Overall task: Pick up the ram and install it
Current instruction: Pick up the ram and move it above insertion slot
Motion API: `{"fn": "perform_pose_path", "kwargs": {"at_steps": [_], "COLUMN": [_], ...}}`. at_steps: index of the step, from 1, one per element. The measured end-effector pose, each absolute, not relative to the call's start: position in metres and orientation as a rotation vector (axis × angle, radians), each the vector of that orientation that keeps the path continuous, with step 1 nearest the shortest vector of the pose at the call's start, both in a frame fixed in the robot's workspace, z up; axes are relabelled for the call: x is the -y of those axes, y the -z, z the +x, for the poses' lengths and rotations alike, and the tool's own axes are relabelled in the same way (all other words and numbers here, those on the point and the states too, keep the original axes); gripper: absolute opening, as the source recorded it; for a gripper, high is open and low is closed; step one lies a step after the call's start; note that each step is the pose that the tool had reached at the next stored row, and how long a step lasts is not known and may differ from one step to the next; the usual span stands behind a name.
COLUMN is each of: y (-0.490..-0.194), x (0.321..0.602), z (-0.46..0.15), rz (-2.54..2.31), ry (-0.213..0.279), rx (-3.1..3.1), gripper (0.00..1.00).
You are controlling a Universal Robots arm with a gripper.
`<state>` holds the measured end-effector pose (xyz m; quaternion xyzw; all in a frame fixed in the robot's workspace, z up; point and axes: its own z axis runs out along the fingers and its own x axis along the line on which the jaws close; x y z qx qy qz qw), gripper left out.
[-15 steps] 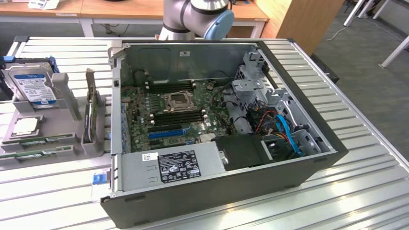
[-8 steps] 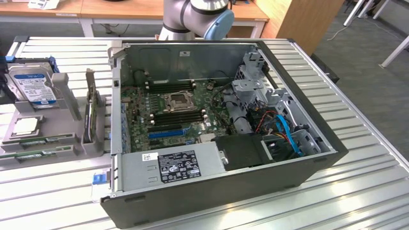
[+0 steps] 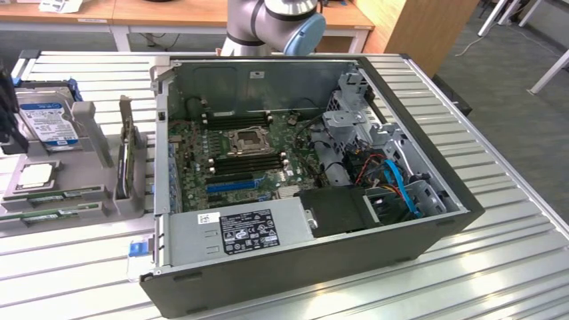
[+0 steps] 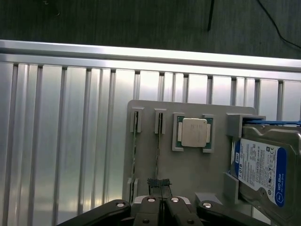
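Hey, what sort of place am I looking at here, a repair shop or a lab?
Probably a robotics lab bench set up for PC assembly: a robot arm, an open computer case on a slatted metal table, and a grey tray holding a hard drive and processor.

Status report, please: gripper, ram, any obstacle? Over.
Gripper shut, holding nothing. Thin green ram stick on edge in grey plastic tray. No obstacle seen.
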<state>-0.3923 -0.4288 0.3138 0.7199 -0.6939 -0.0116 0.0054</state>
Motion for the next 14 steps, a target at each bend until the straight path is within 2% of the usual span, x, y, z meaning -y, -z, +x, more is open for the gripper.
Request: {"fn": "perform_pose_path", "kwargs": {"at_steps": [14], "y": [-0.297], "x": [0.429], "z": [-0.392], "rz": [2.254], "ry": [0.036], "rx": [2.172], "gripper": [0.10]}}
